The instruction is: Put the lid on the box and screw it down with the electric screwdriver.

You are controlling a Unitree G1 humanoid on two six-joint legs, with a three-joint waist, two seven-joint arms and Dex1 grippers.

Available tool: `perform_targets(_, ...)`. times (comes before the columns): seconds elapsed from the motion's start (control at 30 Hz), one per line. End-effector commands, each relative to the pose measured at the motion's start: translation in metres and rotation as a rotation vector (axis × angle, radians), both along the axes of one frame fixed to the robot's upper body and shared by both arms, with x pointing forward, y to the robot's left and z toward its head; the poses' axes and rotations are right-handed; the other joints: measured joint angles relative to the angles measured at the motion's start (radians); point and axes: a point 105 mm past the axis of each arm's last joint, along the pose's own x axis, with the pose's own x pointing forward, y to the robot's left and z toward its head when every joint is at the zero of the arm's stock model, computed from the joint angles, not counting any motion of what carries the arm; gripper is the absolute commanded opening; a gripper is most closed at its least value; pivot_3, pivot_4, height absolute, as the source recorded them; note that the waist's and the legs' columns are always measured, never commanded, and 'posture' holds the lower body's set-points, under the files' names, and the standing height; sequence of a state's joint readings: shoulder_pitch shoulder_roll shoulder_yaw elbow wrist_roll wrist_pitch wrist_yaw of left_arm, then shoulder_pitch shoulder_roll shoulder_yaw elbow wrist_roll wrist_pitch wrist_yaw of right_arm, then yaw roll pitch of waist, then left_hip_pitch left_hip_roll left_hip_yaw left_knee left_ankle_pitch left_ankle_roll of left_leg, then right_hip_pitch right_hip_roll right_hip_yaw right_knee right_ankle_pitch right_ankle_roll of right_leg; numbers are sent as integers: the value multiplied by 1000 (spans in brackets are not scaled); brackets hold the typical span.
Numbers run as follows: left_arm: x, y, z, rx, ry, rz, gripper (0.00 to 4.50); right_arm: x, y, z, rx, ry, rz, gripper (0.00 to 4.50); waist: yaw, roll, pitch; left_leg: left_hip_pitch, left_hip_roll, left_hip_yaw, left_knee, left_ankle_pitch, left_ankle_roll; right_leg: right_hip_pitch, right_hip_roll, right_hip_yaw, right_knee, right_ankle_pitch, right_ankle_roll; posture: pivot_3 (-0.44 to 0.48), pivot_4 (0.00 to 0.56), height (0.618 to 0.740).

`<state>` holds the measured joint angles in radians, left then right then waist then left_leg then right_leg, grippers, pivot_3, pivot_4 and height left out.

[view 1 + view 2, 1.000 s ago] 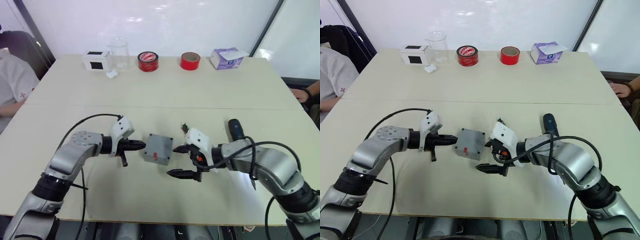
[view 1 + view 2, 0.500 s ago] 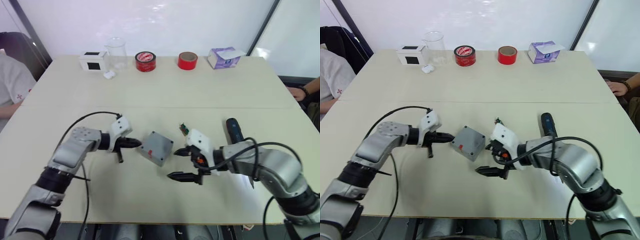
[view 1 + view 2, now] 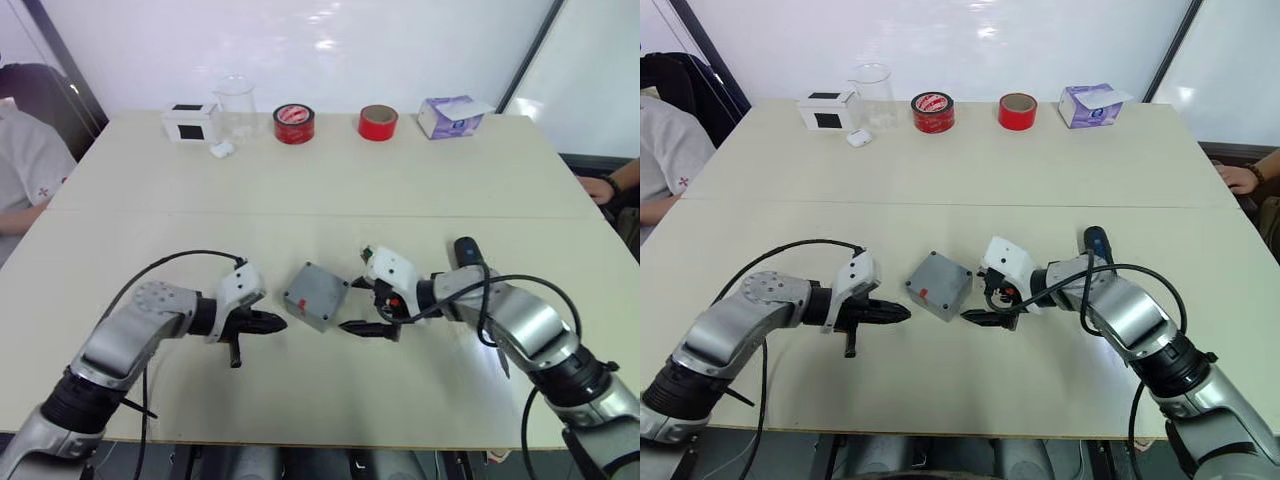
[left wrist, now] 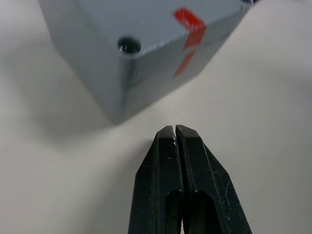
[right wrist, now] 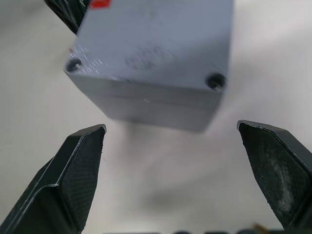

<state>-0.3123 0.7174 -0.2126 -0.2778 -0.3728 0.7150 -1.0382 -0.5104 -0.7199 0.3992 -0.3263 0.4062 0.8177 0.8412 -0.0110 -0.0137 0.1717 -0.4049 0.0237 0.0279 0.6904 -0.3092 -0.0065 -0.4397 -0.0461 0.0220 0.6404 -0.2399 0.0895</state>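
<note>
I am hovering my right hand wide open just right of the lidded box at the frame's centre (my left hand, pinched closed, is sitting lower left).

Left gripper drawn back from the box, fingertips now short of its near corner, box turned and seemingly nudged toward the right gripper, whose spread fingers have closed in on it

no legible text, labels or nos.
</note>
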Motion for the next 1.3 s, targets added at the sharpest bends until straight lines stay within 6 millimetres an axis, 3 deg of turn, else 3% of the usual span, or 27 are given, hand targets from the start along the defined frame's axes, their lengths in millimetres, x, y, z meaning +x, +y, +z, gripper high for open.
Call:
perform_targets(0.03, 9, -4, 11, -12, -71, 22, 0, -5, 8, 8, 22, -28, 62, 4440, 0, 0, 0, 0, 0, 0, 1, 0, 0, 0, 0, 0, 1, 0, 0, 0, 150, 740)
perform_targets(0.5, 32, 1, 18, -19, -137, 83, 0, -28, 12, 10, 56, 17, 72, 4440, 0, 0, 0, 0, 0, -1, 8, 0, 0, 0, 0, 0, 8, 0, 0, 0, 150, 740)
perform_targets(1.3, 37, -1, 22, -38, -167, 98, 0, -36, 15, 16, 74, 23, 41, 4440, 0, 0, 0, 0, 0, -1, 8, 0, 0, 0, 0, 0, 8, 0, 0, 0, 150, 740)
